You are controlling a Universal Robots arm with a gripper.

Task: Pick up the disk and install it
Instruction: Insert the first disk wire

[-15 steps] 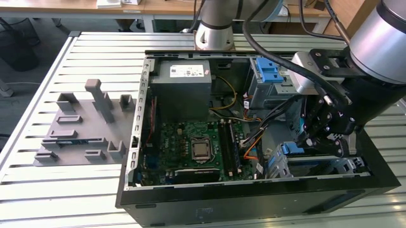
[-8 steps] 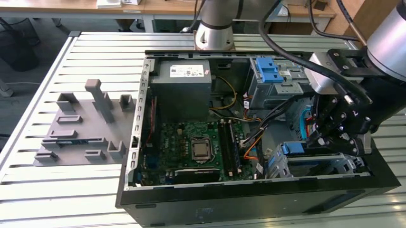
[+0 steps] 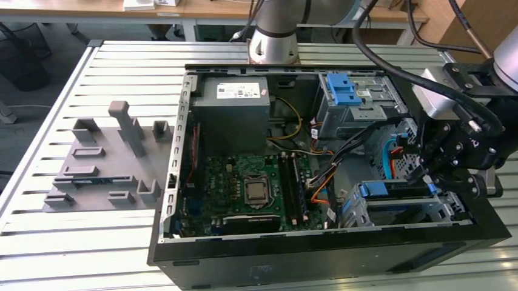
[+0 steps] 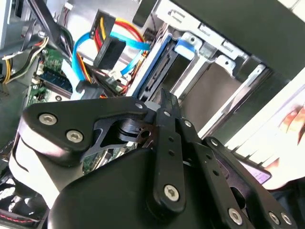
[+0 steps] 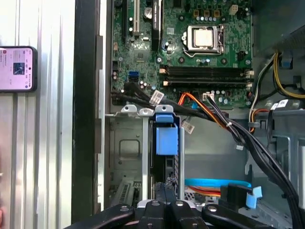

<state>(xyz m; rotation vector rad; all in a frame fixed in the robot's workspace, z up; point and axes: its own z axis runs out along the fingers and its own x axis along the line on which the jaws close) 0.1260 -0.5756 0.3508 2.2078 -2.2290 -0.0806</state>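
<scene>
Disk (image 5: 166,143) with blue rails stands on edge inside metal cage (image 5: 125,143).

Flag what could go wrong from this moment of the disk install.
The black gripper sits right at the blue-railed silver disk standing on edge in the metal drive cage, so a skewed push could jam it. The loose blue and orange cables hang close by and could snag on the linkage.
</scene>
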